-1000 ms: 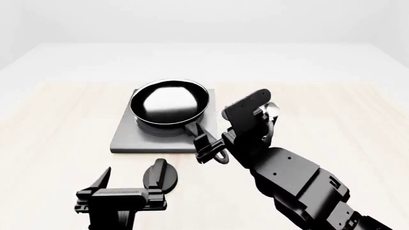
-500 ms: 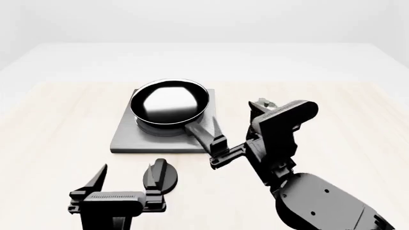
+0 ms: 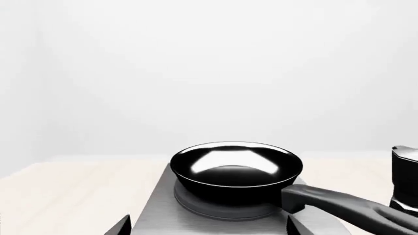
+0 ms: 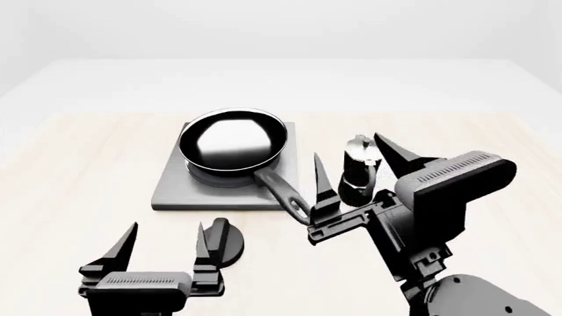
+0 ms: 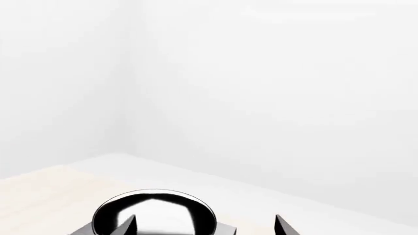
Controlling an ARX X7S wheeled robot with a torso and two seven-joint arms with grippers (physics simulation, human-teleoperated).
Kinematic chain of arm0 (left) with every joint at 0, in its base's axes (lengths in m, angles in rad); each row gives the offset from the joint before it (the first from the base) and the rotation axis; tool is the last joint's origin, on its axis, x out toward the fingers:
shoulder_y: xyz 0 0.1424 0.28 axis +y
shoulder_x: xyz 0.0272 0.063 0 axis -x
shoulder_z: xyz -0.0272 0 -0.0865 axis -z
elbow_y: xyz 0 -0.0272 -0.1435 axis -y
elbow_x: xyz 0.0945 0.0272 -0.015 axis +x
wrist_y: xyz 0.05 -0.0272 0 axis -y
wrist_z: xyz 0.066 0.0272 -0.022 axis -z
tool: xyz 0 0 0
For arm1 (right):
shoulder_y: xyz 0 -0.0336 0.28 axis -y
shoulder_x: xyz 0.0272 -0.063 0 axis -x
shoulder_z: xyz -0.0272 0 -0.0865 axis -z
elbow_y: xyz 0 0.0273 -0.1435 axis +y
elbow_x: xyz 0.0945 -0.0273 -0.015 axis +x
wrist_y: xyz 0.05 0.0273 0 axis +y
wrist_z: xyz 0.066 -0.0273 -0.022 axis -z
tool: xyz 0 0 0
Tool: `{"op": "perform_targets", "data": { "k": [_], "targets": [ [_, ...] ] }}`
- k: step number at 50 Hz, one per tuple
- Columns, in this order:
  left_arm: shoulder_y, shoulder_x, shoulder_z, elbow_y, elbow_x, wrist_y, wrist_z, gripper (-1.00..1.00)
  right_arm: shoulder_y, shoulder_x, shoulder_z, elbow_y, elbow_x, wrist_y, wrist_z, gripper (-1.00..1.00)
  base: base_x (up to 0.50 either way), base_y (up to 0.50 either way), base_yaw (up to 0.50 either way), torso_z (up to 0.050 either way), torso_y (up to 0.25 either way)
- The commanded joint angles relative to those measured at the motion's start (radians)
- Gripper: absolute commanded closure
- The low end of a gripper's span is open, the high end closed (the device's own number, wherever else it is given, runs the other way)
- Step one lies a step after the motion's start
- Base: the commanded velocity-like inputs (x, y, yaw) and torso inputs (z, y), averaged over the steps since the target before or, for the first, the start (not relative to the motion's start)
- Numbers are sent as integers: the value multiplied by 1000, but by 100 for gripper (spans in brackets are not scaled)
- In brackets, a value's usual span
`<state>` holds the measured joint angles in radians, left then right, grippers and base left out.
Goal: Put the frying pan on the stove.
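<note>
The black frying pan (image 4: 233,141) rests on the ring burner of the grey stove (image 4: 174,189), its long handle (image 4: 283,189) pointing toward me past the slab's front edge. My right gripper (image 4: 348,146) is open, raised just right of the handle and holding nothing. My left gripper (image 4: 167,227) is open and empty, in front of the stove. The left wrist view shows the pan (image 3: 235,169) on the stove (image 3: 156,210) ahead of the left gripper (image 3: 207,227). From the right wrist, the pan (image 5: 153,215) lies beyond the right gripper (image 5: 205,226).
A small black-and-silver moka pot (image 4: 358,172) stands right of the stove, behind the right gripper's fingers, and it shows at the edge of the left wrist view as well (image 3: 405,176). A black round knob (image 4: 224,240) lies on the wooden table (image 4: 79,164) beside the left gripper.
My right gripper has come off the end of the pan's handle, opened wide, and swung up and to the right. The left gripper has drawn back slightly. The pan has stayed put.
</note>
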<state>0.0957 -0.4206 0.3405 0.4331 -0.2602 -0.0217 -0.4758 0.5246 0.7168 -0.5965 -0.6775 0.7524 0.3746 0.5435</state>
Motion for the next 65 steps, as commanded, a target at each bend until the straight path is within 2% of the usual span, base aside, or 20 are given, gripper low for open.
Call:
{"op": "perform_targets", "data": {
  "k": [1,45,54,61,65],
  "targets": [
    [28,-18,-1,66,13,-4,-17,-100,-52,47,35,-85,5,-37,38,-100,0,0,0,0,0],
    [121,-72,-14,241,39,16,-56,-100,-237,231,83,-366,-59,-172,185,-100,0,0,0,0,0],
    [145,-84,-20,279,48,22,-68,-100,-75,385,-196,-369,-96,-340,341,-100,0,0,0,0,0],
    [162,-93,-20,306,56,25,-73,-100,62,450,-381,-369,-117,-417,419,-100,0,0,0,0,0],
    [168,-96,-20,315,61,28,-75,-100,198,488,-555,-369,-142,-470,480,-100,0,0,0,0,0]
  ]
}}
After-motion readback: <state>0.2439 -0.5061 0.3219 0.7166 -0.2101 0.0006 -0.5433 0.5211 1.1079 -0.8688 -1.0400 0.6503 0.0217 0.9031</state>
